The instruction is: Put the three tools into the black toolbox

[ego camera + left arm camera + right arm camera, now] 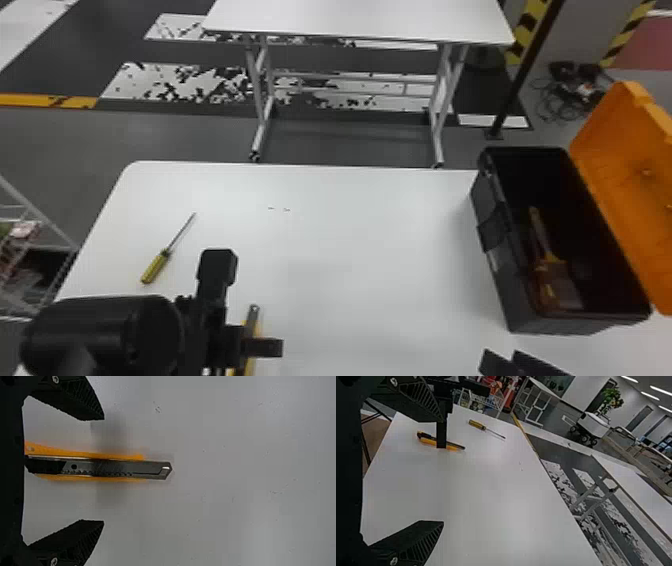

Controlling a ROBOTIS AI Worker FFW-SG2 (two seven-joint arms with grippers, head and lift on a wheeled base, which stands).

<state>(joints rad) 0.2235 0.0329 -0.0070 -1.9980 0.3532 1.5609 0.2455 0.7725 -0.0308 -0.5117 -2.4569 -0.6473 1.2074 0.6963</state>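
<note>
"How far along?"

"One yellow-handled thing [549, 257] sits in the black toolbox [502, 290] at right. The screwdriver [159, 265] lies left, the cutter [119, 467] nearer, ungripped between the parted fingers of my left tool [104, 471]. My right tool [443, 471] is open, empty."

"So two left?"

"I'd say so."

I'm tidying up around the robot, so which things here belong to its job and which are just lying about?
For the job:
screwdriver
utility knife
black toolbox
item inside it
left claw, open over the knife
right claw, open

Just about:
cables on the floor
far table
dark pole
</note>
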